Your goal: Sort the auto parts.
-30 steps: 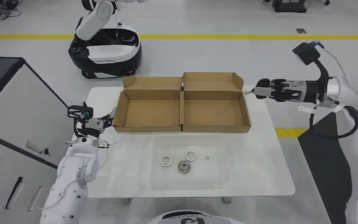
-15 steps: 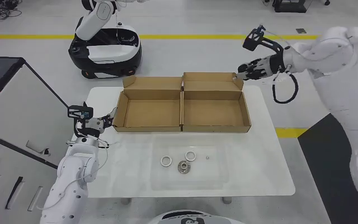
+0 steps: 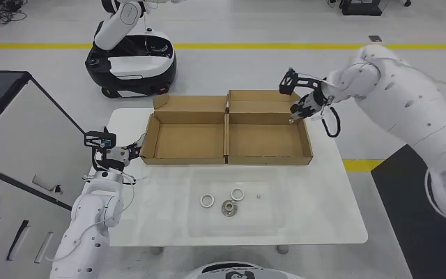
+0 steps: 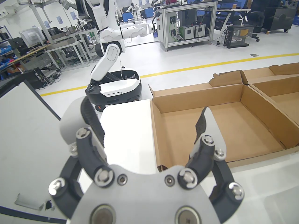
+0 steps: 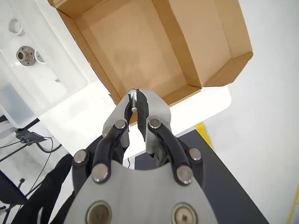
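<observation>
Sitting nearest the robot, the clear tray (image 3: 272, 220) holds the same four parts as a second ago, none of them shifted: two white rings (image 3: 207, 201), a metal hub (image 3: 227, 206) between them and a small loose piece (image 3: 259, 196) off to the right; at the table's (image 3: 334, 209) left edge the left gripper (image 4: 144, 108) has not moved either, its fingers spread wide with nothing between them, parked just beside the near left corner of the left-hand box (image 3: 185, 139); that box has a bare floor, and so does the right-hand box (image 3: 268, 143) touching it; the one real change is farther back, where the right arm, which a second ago had its gripper higher up near the right-hand box's far right corner, has come down and in over the half-seconds since, so that the right gripper (image 5: 135, 99) now hangs above the far right part of the right-hand box; its fingers are pressed together on a small threaded bolt (image 5: 133, 102), held lengthwise between the pads; judging from this, the carry is all but done and the bolt is about ready to be let go into that box, the first part sorted, with the tray's four left to do.
</observation>
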